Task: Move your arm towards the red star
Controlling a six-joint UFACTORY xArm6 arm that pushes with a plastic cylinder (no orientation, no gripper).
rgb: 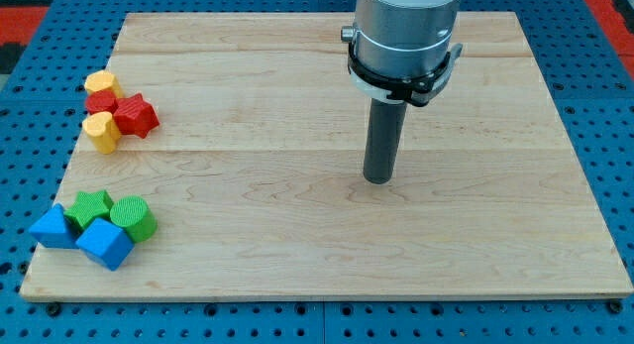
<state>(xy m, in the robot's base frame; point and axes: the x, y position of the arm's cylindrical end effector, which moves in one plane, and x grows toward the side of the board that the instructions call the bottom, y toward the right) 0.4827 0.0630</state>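
The red star lies at the view's left edge of the wooden board, in a cluster with a yellow block above it, another red block beside it and a yellow block at its lower left. My tip rests on the board near the middle, far to the right of the red star and touching no block. The rod hangs from the grey arm body at the view's top.
A second cluster lies at the lower left: a blue block, a blue cube, a green star and a green cylinder. Blue pegboard surrounds the board.
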